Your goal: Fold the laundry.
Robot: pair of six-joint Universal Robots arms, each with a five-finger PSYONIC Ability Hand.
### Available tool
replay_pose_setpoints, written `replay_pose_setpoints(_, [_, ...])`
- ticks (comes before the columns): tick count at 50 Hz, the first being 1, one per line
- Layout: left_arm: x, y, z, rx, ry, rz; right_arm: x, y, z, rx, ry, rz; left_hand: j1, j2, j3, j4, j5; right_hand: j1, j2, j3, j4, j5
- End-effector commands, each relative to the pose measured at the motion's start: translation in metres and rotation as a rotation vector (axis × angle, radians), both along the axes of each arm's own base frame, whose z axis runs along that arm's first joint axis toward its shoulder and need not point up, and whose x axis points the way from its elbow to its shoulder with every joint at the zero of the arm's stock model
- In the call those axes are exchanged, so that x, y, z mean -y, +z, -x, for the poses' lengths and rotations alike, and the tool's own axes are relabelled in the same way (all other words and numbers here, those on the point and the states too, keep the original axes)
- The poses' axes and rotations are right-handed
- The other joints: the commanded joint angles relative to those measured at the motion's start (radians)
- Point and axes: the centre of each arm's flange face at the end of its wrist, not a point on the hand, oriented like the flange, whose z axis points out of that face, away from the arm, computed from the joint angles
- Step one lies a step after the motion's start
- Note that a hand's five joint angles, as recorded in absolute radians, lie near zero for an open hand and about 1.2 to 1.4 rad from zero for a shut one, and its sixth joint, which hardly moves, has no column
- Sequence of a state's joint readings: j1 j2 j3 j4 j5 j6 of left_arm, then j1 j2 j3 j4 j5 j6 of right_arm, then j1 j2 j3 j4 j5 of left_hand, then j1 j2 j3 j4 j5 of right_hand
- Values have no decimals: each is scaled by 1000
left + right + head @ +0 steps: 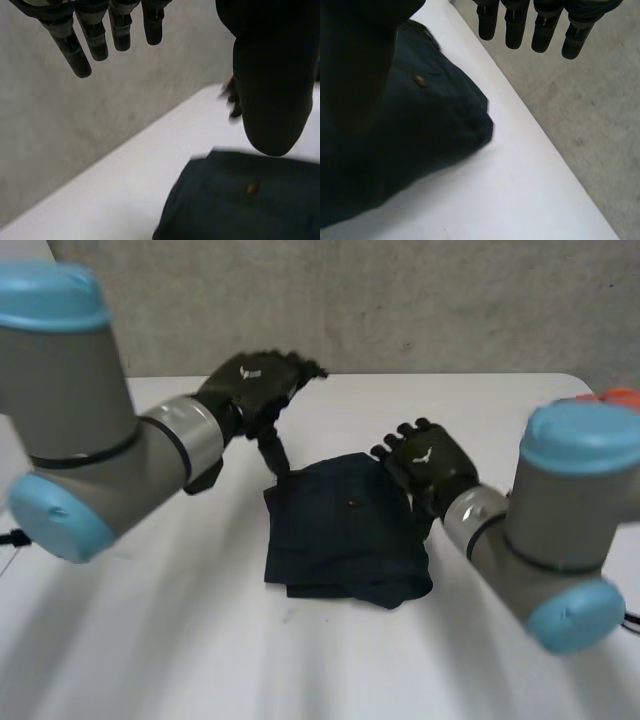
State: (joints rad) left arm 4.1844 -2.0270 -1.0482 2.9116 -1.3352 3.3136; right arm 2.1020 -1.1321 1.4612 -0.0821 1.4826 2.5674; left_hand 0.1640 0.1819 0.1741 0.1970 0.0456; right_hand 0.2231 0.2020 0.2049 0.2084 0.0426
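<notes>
While flattening the centre-frame garment, press evenly with left hand and right hand, both open, empty.

A white table stands before a grey wall.

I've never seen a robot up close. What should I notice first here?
A dark blue garment, folded into a rough square, lies in the middle of the white table. The left robot hand hangs open near its far left corner, and the right robot hand is open at its far right edge.
</notes>
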Motion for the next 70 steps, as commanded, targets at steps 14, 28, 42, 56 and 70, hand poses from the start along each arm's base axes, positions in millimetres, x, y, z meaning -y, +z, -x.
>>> replay_pose_setpoints(14, [-93, 34, 4, -76, -550, -134, -64, -92, -11, 73, -3, -43, 11, -7, 0, -22, -46, -49, -27, -30, -34, -43])
replay_pose_setpoints(28, [-102, 33, 8, -75, -545, -103, -26, -104, -25, 95, -19, 52, 11, -7, 0, -22, -46, -49, -27, -30, -34, -43])
replay_pose_setpoints(42, [-97, 36, 2, -78, -514, -92, 16, -58, -41, 274, 50, 229, 11, -7, 0, -22, -46, 1173, 1194, 1191, 1188, 1179])
replay_pose_setpoints(56, [-87, 67, -3, -151, -415, 20, 144, 60, 44, 489, -120, 417, 11, -7, 0, -22, -46, 1173, 1194, 1191, 1188, 1179])
replay_pose_setpoints(70, [-86, 64, 5, -200, -427, 9, 275, 41, 242, 527, -250, 506, 11, -7, 0, -22, -46, 1173, 1194, 1191, 1188, 1179])
